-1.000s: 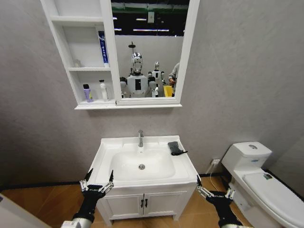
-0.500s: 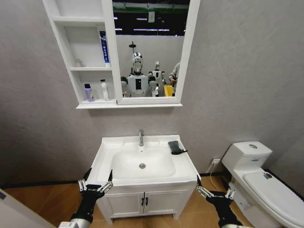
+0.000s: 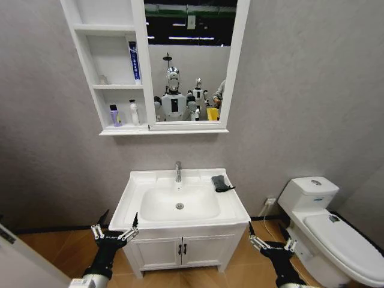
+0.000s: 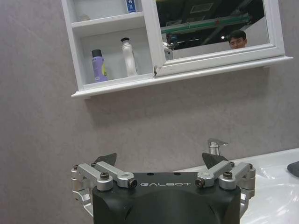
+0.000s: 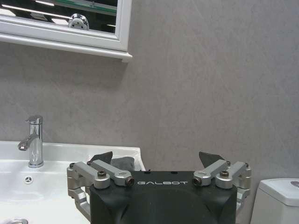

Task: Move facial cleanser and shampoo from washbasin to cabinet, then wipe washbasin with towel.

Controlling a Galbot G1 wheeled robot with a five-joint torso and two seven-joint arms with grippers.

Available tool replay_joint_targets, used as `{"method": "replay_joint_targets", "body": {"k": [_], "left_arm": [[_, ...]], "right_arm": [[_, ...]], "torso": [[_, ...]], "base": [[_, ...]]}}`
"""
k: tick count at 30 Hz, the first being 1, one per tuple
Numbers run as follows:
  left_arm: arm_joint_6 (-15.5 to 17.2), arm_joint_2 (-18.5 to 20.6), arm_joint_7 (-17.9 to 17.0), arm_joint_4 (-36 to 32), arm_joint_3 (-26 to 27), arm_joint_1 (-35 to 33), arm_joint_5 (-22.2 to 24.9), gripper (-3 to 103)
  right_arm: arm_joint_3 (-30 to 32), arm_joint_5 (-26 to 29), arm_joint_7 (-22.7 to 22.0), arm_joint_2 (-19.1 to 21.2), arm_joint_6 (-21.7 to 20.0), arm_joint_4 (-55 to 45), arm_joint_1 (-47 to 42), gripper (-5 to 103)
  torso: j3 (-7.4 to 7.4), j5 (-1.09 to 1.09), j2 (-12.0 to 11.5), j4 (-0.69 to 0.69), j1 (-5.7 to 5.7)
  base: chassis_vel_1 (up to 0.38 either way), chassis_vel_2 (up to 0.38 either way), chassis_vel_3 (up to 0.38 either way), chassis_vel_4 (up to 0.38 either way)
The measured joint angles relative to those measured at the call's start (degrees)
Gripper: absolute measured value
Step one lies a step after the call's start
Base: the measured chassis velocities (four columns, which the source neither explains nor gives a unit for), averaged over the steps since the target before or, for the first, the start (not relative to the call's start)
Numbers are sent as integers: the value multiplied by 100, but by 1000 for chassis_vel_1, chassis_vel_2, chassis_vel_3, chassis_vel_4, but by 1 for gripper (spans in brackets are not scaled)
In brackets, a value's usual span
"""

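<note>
Both grippers hung low in front of the vanity with their metal fingers spread apart and nothing between them, the left gripper (image 3: pixel 113 230) off the front left corner and the right gripper (image 3: pixel 270 242) off the front right corner. Beyond them the glossy white rectangular washbasin (image 3: pixel 139 183) showed its oval bowl and upright chrome tap (image 3: pixel 178 171), with the dark, soft, folded towel (image 3: pixel 221 183) lying on its flat back right corner. Farther up on the grey textured wall, the white cabinet (image 3: pixel 144 129) held a squat purple black-capped bottle (image 3: pixel 113 116) and a slim white bottle (image 3: pixel 134 113) upright, side by side on its lowest shelf, next to the framed mirror (image 3: pixel 191 60).
</note>
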State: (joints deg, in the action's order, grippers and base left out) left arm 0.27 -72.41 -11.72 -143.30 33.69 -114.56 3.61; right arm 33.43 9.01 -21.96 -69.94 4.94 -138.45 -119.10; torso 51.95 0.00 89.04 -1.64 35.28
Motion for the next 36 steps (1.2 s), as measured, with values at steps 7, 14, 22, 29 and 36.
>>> {"method": "replay_joint_targets", "body": {"k": [7,14,22,29,36], "left_arm": [[1,0,0,0,-1,-2,2,100],[2,0,0,0,-3,-3,2,100],[2,-1,0,0,-5,-3,2,100],[1,-1,2,2,-5,-3,3,100],[1,-1,2,4,-6,-3,3,100]], "right_arm": [[0,0,2,0,2,1,0,100],[0,0,2,0,4,1,0,100],[0,0,2,0,5,1,0,100],[0,0,3,0,6,1,0,100],[0,0,3,0,6,1,0,100]], "torso": [[-1,0,1,0,-2],[-1,0,1,0,-2],[-1,0,1,0,-2],[-1,0,1,0,-2],[-1,0,1,0,-2]], "base": [[0,0,0,0],[0,0,0,0],[0,0,0,0],[0,0,0,0],[0,0,0,0]]}}
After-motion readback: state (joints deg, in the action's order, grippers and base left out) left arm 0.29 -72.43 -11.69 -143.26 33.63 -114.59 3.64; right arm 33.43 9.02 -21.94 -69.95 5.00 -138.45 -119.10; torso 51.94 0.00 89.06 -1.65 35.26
